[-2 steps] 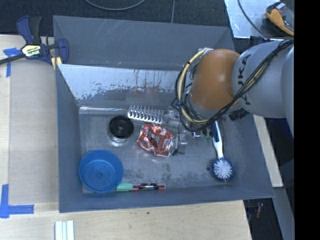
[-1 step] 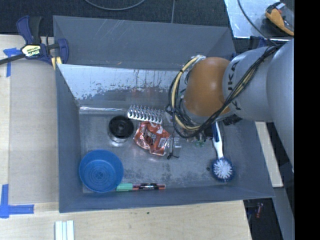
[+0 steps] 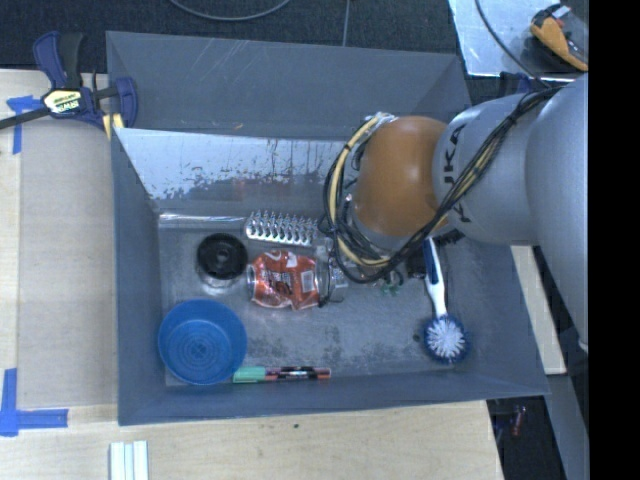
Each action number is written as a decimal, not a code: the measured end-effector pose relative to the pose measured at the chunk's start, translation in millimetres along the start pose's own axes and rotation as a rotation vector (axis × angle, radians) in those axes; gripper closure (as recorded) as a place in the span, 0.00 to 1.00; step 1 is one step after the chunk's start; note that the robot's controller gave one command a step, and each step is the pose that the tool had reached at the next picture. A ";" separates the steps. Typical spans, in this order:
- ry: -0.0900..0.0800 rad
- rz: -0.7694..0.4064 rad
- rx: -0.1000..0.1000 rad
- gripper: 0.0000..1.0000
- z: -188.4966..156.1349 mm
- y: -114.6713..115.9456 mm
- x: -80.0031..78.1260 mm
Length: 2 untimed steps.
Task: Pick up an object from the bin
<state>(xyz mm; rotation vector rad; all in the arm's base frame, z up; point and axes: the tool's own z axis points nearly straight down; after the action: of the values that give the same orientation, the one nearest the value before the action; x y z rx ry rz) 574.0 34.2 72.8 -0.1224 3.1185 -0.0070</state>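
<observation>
You are watching the gripper (image 3: 333, 274) hanging low near the middle of the bin (image 3: 135, 298), with the crushed red can (image 3: 280, 280) lying just beside it at its nine o'clock. The orange wrist cover (image 3: 395, 183) is hiding its opening, so you cannot tell wide from narrow. The can is likely handling light, thin-walled and slippery; you should be gripping across its crumpled middle.

Robotics lab: industrial arm (image 3: 520, 168), wrist cables (image 3: 345, 183), grey metal bin (image 3: 300, 88) of loose objects.

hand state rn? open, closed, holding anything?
Hand: cannot be told; it sits low beside the crushed red can, mostly hidden under the orange wrist cover.
</observation>
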 end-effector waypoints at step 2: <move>0.012 -0.001 -0.001 1.00 -23.8 0.2 3.5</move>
<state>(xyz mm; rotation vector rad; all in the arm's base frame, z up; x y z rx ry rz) 570.0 34.2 96.5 -0.1239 3.1305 -0.0067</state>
